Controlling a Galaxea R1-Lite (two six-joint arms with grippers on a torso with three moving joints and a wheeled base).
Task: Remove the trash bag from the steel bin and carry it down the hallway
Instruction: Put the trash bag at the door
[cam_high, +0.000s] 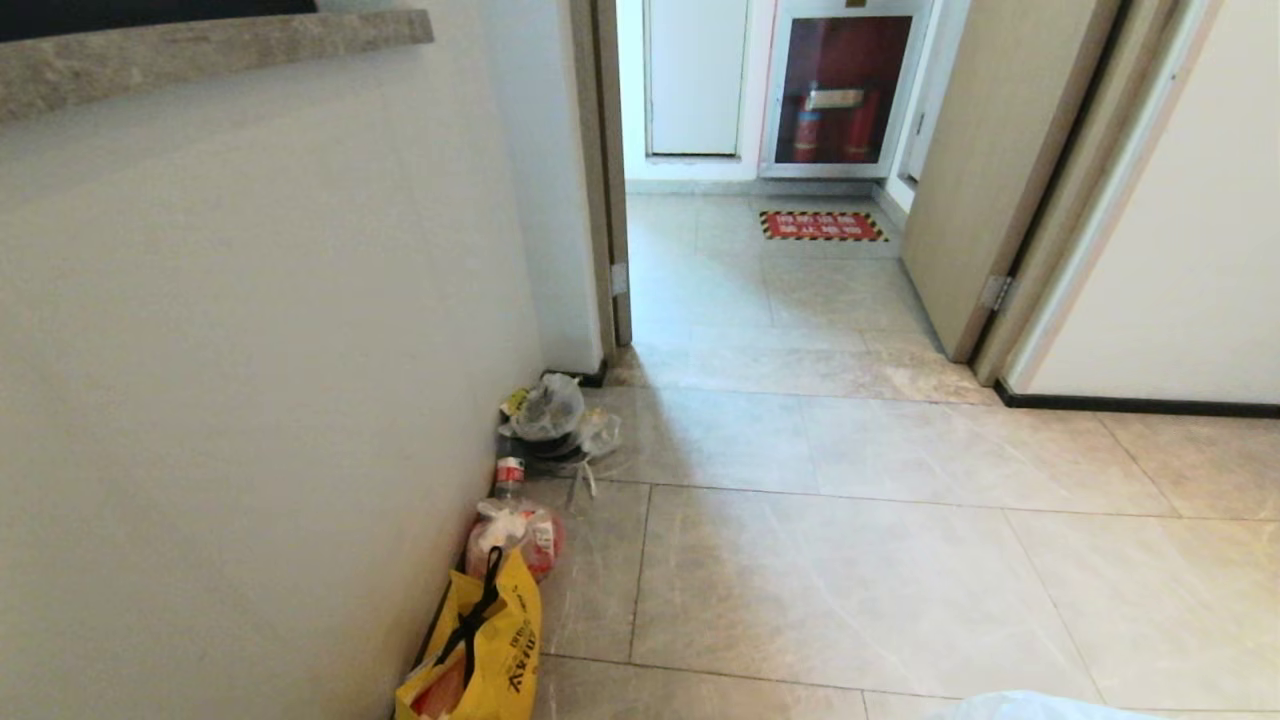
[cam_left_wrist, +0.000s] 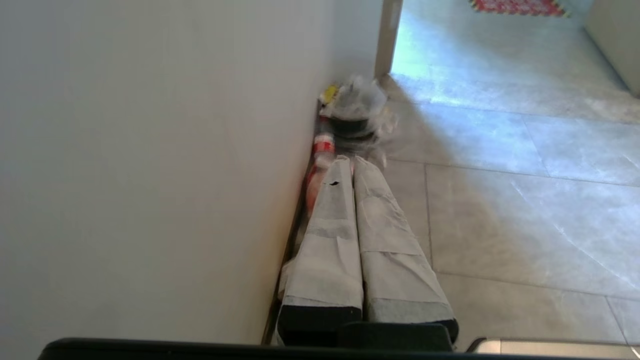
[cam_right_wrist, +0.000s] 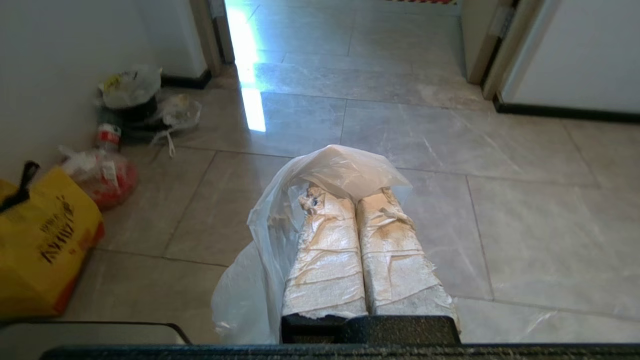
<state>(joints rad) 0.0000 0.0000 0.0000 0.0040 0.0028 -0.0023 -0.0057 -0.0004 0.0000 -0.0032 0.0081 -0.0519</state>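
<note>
Carry step in hand. Your right gripper (cam_right_wrist: 356, 197) has its taped fingers (cam_right_wrist: 325, 260) pressed together, and the trash bag (cam_right_wrist: 280, 225) is draped over their tips and hangs down one side; whether the film is truly pinched or only hooked over them, you can't tell. In the head view only a pale corner of the bag (cam_high: 1030, 705) shows at the bottom edge. The steel bin is in none of the views, so the removal looks done.

Left gripper (cam_left_wrist: 354, 162): fingers (cam_left_wrist: 327, 250) closed on nothing, riding close along the cream wall (cam_left_wrist: 150, 150).

Next move, by my reading: drive forward through the doorway (cam_high: 760, 250) with the bag held off the tiles.

Edges and room:
- Left side tight. A yellow shopping bag (cam_high: 490, 650), a red-and-clear litter bag (cam_high: 520, 530) and a tied clear bag on a black tub (cam_high: 550, 420) line the wall base.
- Door frame (cam_high: 605, 180) stands just past that litter.
- Right: an open wooden door (cam_high: 1000, 170) and a black baseboard (cam_high: 1140, 405).
- The tiled floor (cam_high: 850, 560) between is your lane; keep right of the clutter.
- Beyond the doorway, a red floor marking (cam_high: 822, 225) lies before a fire-extinguisher cabinet (cam_high: 845, 90).
</note>
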